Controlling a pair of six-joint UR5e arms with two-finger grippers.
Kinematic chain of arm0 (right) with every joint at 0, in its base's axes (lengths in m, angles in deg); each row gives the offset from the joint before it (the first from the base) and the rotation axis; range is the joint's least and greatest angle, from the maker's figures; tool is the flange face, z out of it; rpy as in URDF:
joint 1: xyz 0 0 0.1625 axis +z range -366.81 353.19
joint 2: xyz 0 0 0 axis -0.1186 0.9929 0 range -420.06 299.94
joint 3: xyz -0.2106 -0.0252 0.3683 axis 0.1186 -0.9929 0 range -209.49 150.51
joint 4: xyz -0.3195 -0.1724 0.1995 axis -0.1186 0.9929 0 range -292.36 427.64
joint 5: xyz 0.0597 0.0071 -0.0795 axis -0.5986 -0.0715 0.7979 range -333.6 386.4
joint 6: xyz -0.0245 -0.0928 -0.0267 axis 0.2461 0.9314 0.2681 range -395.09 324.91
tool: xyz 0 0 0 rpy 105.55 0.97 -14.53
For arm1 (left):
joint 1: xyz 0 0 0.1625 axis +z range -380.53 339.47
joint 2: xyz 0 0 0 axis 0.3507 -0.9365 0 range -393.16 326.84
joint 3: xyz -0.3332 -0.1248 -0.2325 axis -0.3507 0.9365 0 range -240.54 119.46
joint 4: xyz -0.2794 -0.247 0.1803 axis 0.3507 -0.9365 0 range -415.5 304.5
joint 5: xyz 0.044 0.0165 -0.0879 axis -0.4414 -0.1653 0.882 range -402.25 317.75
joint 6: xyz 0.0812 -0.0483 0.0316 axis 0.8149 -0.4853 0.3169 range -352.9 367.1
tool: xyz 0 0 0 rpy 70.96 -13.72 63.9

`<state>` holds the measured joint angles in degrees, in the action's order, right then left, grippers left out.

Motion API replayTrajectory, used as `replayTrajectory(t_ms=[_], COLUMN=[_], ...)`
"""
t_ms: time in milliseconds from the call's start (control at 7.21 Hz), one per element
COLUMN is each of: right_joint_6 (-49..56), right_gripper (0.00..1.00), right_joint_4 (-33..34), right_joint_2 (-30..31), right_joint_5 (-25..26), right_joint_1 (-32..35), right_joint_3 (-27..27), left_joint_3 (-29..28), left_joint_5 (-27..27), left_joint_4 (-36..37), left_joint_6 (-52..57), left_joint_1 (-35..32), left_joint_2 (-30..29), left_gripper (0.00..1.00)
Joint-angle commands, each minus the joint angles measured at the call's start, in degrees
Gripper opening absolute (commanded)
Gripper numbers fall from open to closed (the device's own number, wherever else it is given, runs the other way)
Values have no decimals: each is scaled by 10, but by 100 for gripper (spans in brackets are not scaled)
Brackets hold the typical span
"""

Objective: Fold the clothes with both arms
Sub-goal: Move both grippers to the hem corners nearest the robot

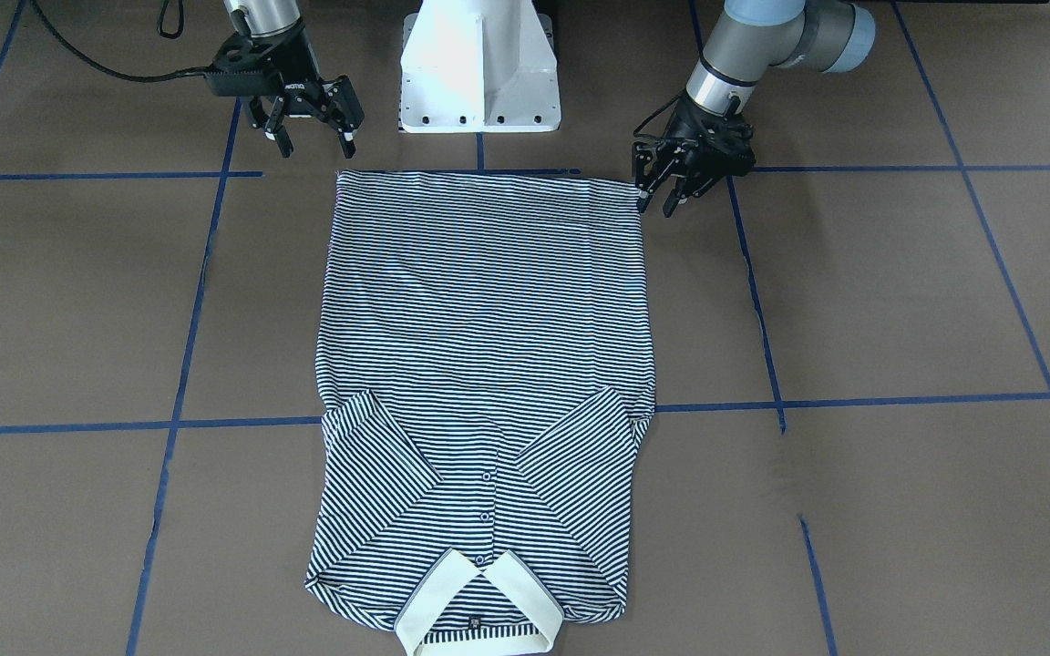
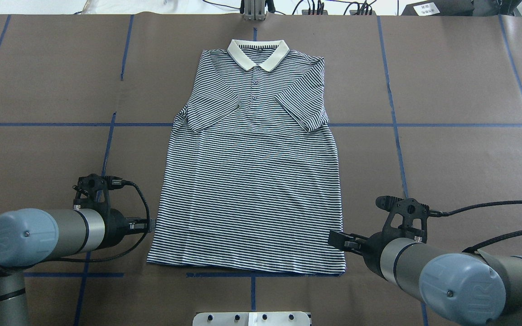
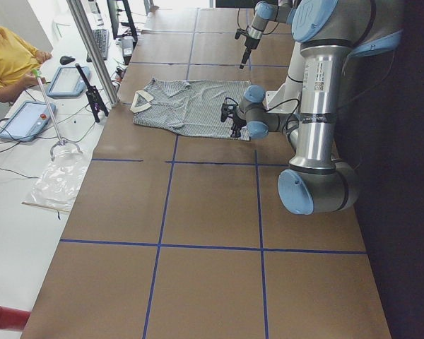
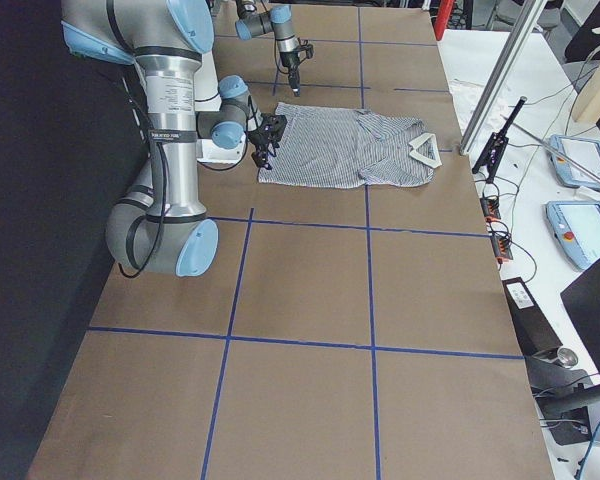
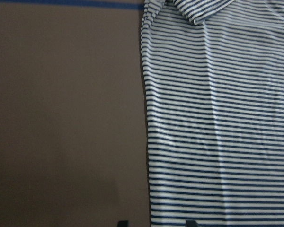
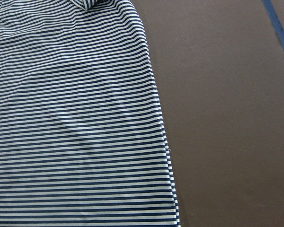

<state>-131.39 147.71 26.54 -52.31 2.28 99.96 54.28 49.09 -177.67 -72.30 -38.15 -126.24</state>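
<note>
Polo shirt (image 2: 252, 181) lies flat, left end effector (image 1: 657, 202) partly open and right end effector (image 1: 317, 146) fully open near its hem corners.

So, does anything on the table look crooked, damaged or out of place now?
Nothing much. The shirt lies flat, buttons up, both sleeves folded in, without visible damage. Only its hem runs slightly slanted against the blue tape line. The left end effector is partly open, the right end effector is fully open, and both hold nothing.
</note>
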Motion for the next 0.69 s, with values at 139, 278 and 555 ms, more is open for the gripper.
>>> replayTrajectory(t_ms=[139, 278, 555], right_joint_6=[0, 0, -1], right_gripper=[100, 100, 100], right_joint_4=[0, 0, 0], right_joint_2=[1, 1, 1], right_joint_5=[4, 4, 5], right_joint_1=[0, -1, 0], right_joint_3=[0, 0, 0], left_joint_3=[-1, -3, -7], left_joint_5=[-20, -20, -20], left_joint_4=[2, 3, 3], left_joint_6=[-30, -30, -30], left_joint_1=[50, 53, 53], left_joint_2=[6, 6, 6], left_gripper=[47, 47, 47])
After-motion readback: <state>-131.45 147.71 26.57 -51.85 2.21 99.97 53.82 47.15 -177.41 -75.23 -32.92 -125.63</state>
